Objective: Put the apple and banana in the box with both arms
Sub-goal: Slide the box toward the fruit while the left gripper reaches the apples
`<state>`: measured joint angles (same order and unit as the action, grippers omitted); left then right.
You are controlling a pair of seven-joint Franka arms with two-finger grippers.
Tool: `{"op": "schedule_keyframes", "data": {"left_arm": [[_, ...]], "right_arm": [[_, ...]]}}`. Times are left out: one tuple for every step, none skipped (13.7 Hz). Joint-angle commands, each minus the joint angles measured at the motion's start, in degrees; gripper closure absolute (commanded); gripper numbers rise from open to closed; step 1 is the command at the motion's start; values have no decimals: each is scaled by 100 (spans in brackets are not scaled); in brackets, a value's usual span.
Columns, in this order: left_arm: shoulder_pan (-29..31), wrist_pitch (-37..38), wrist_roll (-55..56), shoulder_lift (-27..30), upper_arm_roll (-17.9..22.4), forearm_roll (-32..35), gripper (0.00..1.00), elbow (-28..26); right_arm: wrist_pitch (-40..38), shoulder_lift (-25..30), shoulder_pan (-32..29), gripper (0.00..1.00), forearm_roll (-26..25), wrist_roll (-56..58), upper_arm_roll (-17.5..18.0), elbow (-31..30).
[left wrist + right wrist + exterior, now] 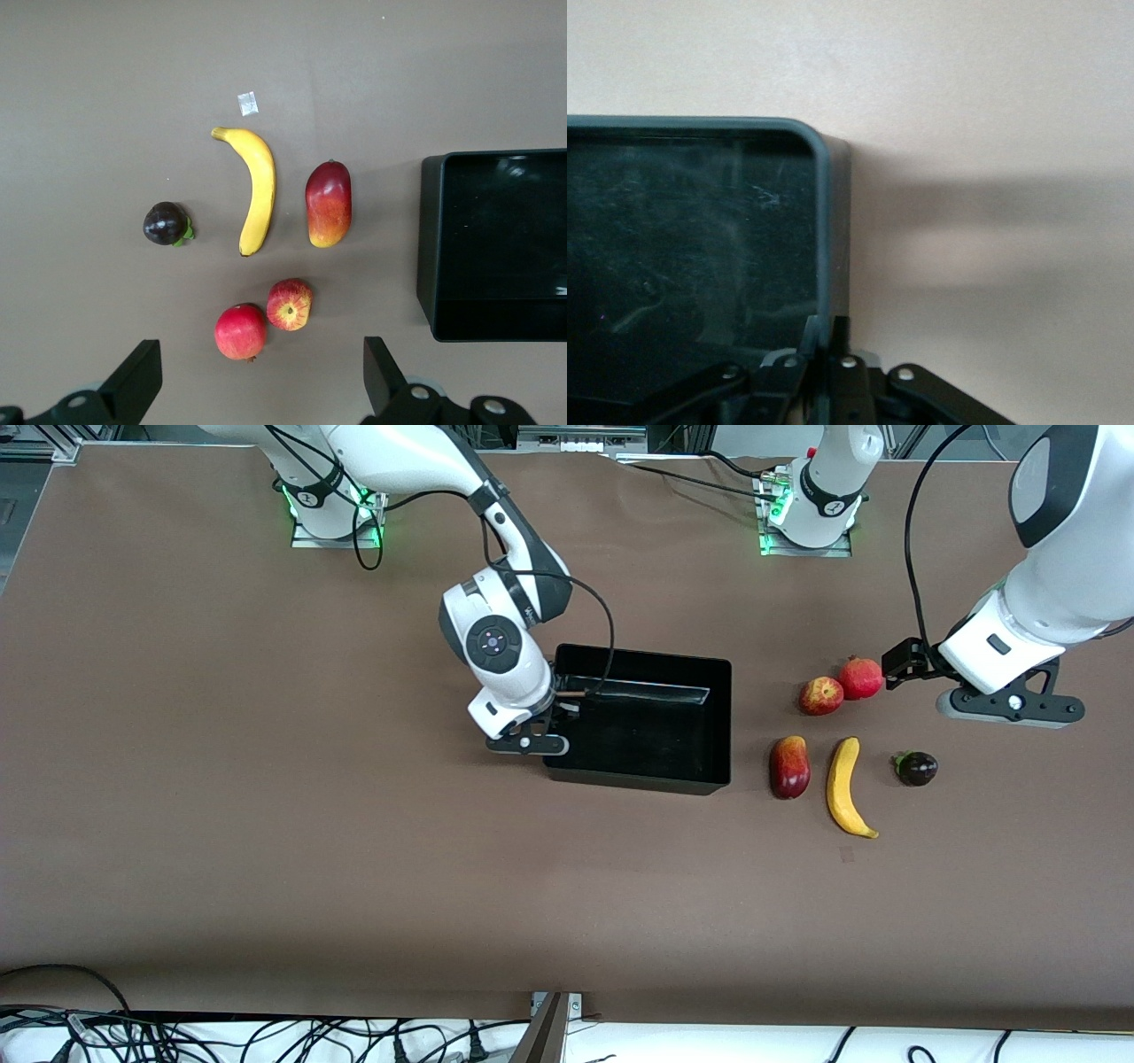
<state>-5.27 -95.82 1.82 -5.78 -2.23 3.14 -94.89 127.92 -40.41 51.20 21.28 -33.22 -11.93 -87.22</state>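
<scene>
The apple [820, 695] lies on the brown table beside a pomegranate, and the banana [846, 786] lies nearer the front camera. Both show in the left wrist view, the apple [290, 304] and the banana [257, 189]. The black box [640, 779] stands mid-table and holds no fruit. My left gripper [1010, 707] hangs open and empty in the air, over the table by the pomegranate; in the left wrist view [257, 381] its fingers stand wide apart. My right gripper [556, 710] is shut on the box's wall [824, 221] at the right arm's end.
A pomegranate [861, 677] touches the apple. A red-yellow mango [789, 766] lies between the banana and the box. A dark purple fruit [917, 768] lies beside the banana toward the left arm's end. A small white tag [248, 104] lies by the banana's tip.
</scene>
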Motion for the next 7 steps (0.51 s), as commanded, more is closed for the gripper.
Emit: {"op": "schedule_keyframes", "data": {"left_arm": [[-27, 168, 20, -63, -6, 126, 0, -3], [-27, 291, -6, -89, -6, 126, 0, -73], [-27, 318, -15, -133, -6, 126, 0, -335], [-27, 266, -6, -133, -15, 126, 0, -590], [-27, 126, -15, -116, -15, 126, 0, -853], [-36, -66, -15, -99, -23, 135, 0, -1091], [-36, -208, -15, -107, -76, 135, 0, -1259]], "right_arm": [[-30, -20, -5, 19, 96, -18, -37, 179], [-39, 15, -14, 0, 87, -18, -46, 188], [-48, 50, -14, 0, 87, -1, -63, 196], [-65, 138, -40, 0, 87, 26, -81, 205], [-109, 234, -66, 0, 78, 52, -125, 205], [-135, 374, -75, 0, 78, 61, -186, 197], [-188, 498, -76, 0, 70, 87, -265, 205]]}}
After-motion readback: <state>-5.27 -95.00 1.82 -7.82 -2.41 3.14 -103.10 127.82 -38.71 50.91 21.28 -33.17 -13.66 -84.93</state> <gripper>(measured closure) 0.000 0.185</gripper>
